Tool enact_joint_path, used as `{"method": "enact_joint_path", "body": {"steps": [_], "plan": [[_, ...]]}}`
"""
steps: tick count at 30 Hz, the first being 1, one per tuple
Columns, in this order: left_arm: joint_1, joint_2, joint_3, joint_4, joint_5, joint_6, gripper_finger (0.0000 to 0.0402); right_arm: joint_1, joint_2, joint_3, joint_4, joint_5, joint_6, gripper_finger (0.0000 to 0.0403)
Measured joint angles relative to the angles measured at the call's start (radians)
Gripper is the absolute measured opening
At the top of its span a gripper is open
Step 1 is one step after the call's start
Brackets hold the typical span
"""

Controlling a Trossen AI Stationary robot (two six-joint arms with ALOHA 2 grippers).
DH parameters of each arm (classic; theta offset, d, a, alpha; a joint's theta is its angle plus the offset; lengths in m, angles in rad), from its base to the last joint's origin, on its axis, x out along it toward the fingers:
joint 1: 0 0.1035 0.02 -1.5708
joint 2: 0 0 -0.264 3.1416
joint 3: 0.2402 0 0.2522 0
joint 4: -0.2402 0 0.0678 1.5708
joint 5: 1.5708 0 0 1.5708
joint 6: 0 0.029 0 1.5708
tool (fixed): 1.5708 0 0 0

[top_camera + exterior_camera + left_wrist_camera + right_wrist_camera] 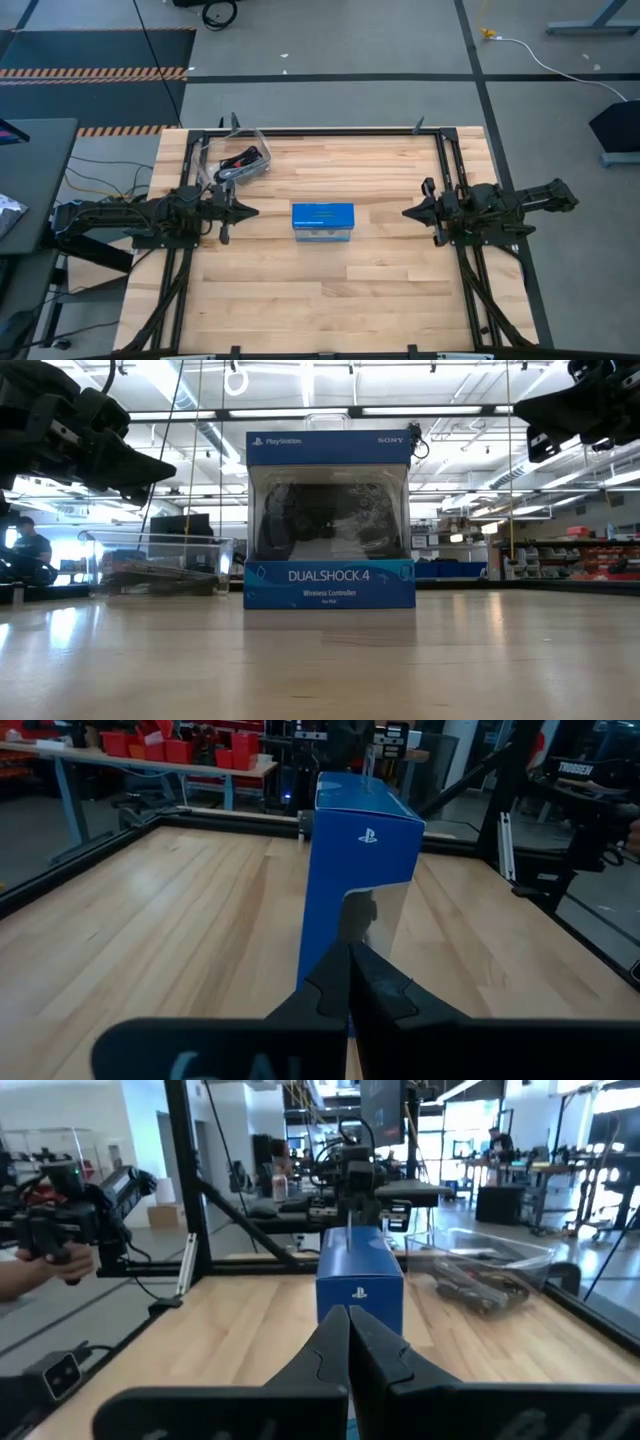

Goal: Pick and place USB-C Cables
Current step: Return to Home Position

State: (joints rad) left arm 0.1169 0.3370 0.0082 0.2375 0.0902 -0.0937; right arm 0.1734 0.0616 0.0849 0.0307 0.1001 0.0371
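Left gripper [250, 211]: closed tight, nothing held.
Right gripper [408, 212]: closed tight, nothing held.
Way home: best taken slowly, so the blue box [322, 222] is not bumped.

There is one surface [330, 290]. On it stands one blue box [322, 221]. There is one clear tub [190, 550] too. Inside it lie the USB-C cables [240, 163] in one small heap. They are too tangled to count, but there is more than one, some black and some grey. There are two arms, each with one tool: the left tool [253, 211] and the right tool [406, 213]. More than one person [30, 547] shows.
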Motion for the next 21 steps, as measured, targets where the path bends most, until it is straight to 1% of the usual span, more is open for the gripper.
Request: {"method": "enact_joint_path", "body": {"steps": [3,5,8,12,17,19,21], "plan": [[0.0,0.0,0.0,0.002,-0.015,0.003,0.0007,-0.002,0.0,-0.001,0.004,0.0,-0.031,0.0002],[0.0,0.0,0.0,0.003,-0.027,0.008,0.0007,-0.011,0.0,-0.021,0.06,-0.004,-0.037,0.0002],[0.0,0.0,0.0,0.003,-0.036,0.022,0.0007,-0.036,0.0,-0.069,0.133,-0.038,-0.034,0.0002],[0.0,0.001,-0.001,0.003,-0.036,0.022,0.0008,-0.082,0.004,-0.078,0.124,-0.055,-0.003,0.0002],[0.0,0.001,-0.001,0.018,-0.038,0.021,0.0008,-0.136,0.003,-0.078,0.139,-0.118,0.015,0.0002],[0.0,0.0,-0.001,0.022,-0.038,0.03,0.0008,-0.15,0.003,-0.078,0.147,-0.119,0.016,0.0003],[0.0,0.003,-0.001,0.02,-0.037,0.032,0.0008,-0.156,0.003,-0.078,0.172,-0.092,0.016,0.0004]]}}
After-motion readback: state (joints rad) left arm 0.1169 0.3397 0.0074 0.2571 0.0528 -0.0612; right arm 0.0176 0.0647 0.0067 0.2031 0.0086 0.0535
